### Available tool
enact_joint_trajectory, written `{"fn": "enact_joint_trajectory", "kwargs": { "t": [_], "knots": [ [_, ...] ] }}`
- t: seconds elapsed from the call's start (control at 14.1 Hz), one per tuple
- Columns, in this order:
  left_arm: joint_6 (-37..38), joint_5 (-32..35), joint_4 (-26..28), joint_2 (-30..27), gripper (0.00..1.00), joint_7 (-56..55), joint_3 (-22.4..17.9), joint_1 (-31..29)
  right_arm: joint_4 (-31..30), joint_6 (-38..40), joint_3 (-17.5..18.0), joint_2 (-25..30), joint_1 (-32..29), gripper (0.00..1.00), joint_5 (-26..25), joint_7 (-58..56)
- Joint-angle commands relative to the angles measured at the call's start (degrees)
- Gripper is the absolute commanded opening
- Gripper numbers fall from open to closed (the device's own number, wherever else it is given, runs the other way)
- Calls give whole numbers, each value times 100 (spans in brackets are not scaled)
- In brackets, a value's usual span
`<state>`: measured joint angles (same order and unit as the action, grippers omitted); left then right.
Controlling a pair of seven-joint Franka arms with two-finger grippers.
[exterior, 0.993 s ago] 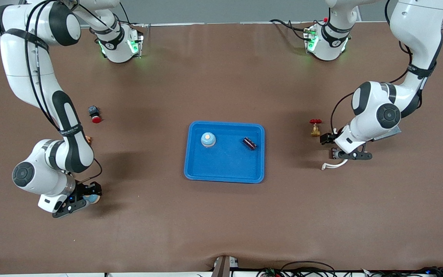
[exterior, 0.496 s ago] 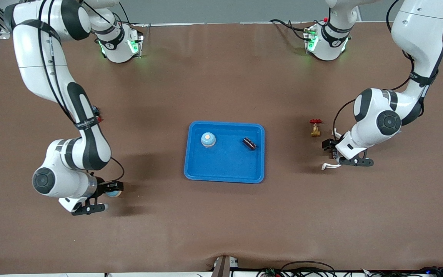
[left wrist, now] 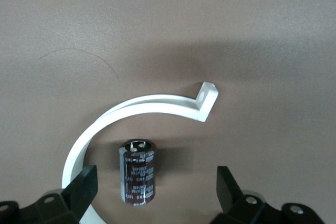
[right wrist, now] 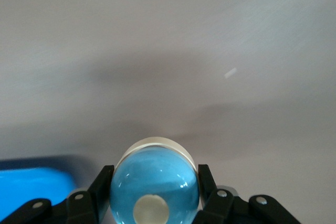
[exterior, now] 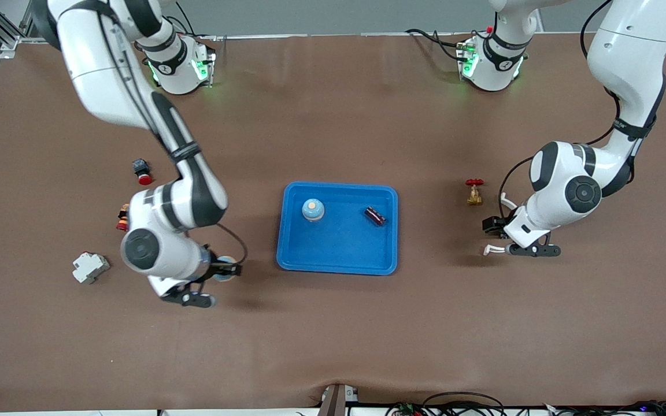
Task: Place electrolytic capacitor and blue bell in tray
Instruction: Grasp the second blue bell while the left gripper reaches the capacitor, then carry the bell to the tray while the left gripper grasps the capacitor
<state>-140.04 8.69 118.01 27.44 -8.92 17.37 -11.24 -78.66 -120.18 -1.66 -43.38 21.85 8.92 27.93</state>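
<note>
I see the tray (exterior: 337, 254) sitting mid-worktop, a shallow bright-blue rectangle with a raised rim. Inside it are two things: a blue bell (exterior: 313, 209) with a pale button on top, standing in the corner toward the right arm's end and farther from the front camera, and a dark cylindrical capacitor (exterior: 375, 215) lying on its side near the rim toward the left arm's end. The two lie well apart on the tray floor.

My right tool (exterior: 217, 276) is just off the tray's edge at the right arm's end, pinching a second blue bell (right wrist: 154, 184); in the right wrist view its fingers (right wrist: 101, 187) press on both sides of the dome, and a corner of the tray shows beside it.

My left tool (left wrist: 156, 192) is low over the worktop toward the left arm's end, its fingers spread wide. Between them in the left wrist view lies a second electrolytic capacitor (left wrist: 138, 171), touched by neither finger, with a curved white plastic strip (left wrist: 152, 106) arcing around it.

Outside the tray, a brass valve (exterior: 474, 192) with a red handle stands near the left tool. At the right arm's end lie a red pushbutton (exterior: 142, 170), a small red and orange part (exterior: 122, 217) and a white breaker block (exterior: 91, 267).
</note>
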Motion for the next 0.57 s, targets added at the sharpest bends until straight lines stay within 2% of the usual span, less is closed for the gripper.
{"fn": "enact_joint_trajectory", "kwargs": {
  "t": [0.0, 0.14, 0.5],
  "knots": [
    [-32, 124, -164, 174, 100, -128, 4, 17, -185, -67, -98, 163, 626, 0, -310, 1211],
    [-32, 115, -164, 209, 100, -136, 12, -18, -150, -207, -89, 102, 934, 0, -487, 1775],
    [-32, 115, -164, 306, 100, -145, 12, -36, -185, -620, -89, -48, 1427, 0, -505, 2708]
  ]
}}
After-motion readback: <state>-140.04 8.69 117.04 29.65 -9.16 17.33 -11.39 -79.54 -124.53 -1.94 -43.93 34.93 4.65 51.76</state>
